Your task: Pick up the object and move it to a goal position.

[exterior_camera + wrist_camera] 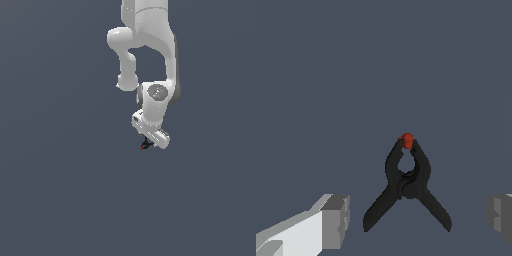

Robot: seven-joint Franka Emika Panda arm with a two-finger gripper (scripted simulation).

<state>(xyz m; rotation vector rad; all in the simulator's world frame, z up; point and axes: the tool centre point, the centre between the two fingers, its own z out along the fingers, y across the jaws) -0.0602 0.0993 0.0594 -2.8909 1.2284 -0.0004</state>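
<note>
The arm hangs down from the top of the exterior view and its gripper [150, 141] sits low over a plain dark floor, with the object [144, 146] peeking out just beneath it, a black speck with a red dot. It is far smaller than the white hand above it.

Through the wrist view the thing reads clearly as a little spring clamp [406, 187]: two black handles splay apart toward the camera, and the nose closes to a red tip [407, 141] pointing away. Its long axis runs from the spread handles to that tip, roughly crosswise to the line joining the two fingers. One grey pad [336, 220] shows on one side and the other pad [500, 214] at the far edge of the picture, well apart, with nothing between them but the clamp. So the jaws stand wide open, and the clamp lies in the gap, a little nearer the first pad than the other. No contact shows.

I judge the coming move to be a straight drop and a squeeze across the narrow body near the pivot. The splayed handles are the risk; a pad landing on one could flick the clamp round. All about it the floor looks bare, and no goal marker shows in either view.
</note>
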